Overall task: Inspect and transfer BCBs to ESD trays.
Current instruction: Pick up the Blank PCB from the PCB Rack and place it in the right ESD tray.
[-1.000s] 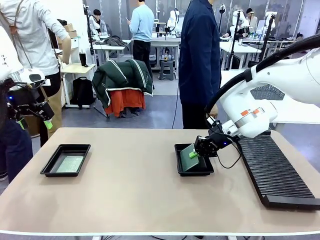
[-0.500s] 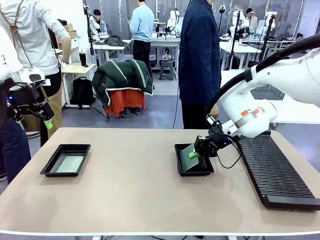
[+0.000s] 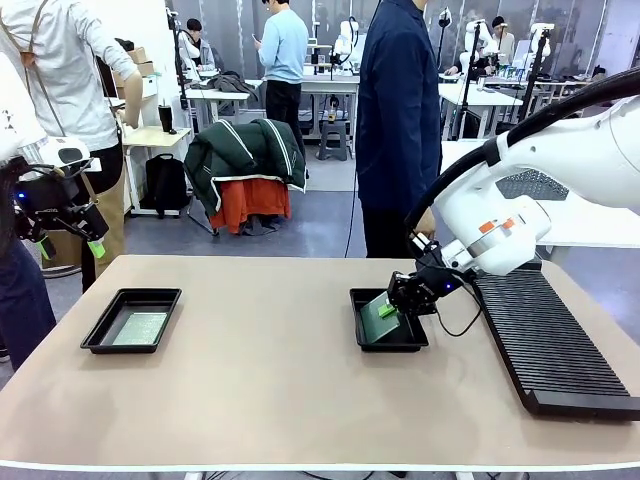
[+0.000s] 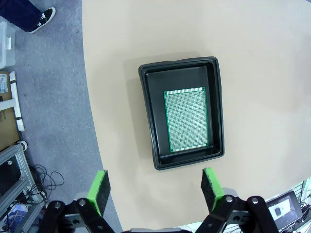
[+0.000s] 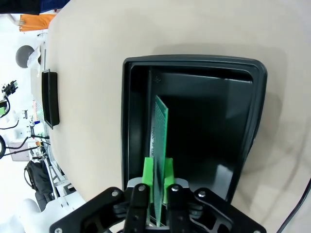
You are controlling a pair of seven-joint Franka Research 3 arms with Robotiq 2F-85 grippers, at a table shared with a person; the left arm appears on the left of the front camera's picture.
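Two black ESD trays sit on the table. The left tray (image 3: 100, 330) (image 4: 148, 116) holds a BCB (image 3: 140, 327) (image 4: 186, 120) lying flat on its floor. My left gripper (image 3: 68, 246) (image 4: 154, 189) hangs open high above that tray, off the table's left end, with nothing between its green pads. In the right tray (image 3: 405, 343) (image 5: 238, 121) a second BCB (image 3: 376, 320) (image 5: 159, 126) stands tilted on its long edge. My right gripper (image 3: 390, 308) (image 5: 159, 180) has its pads pressed on either side of that board's near end.
A long black ribbed rack (image 3: 550, 340) lies along the table's right side, close to my right arm. A person in a dark blue coat (image 3: 398, 120) stands at the far edge behind the right tray. The tabletop (image 3: 270, 360) between the trays is bare.
The board in the right tray leans a little further over towards the tray floor. My right gripper has shifted very slightly. The left arm has not moved.
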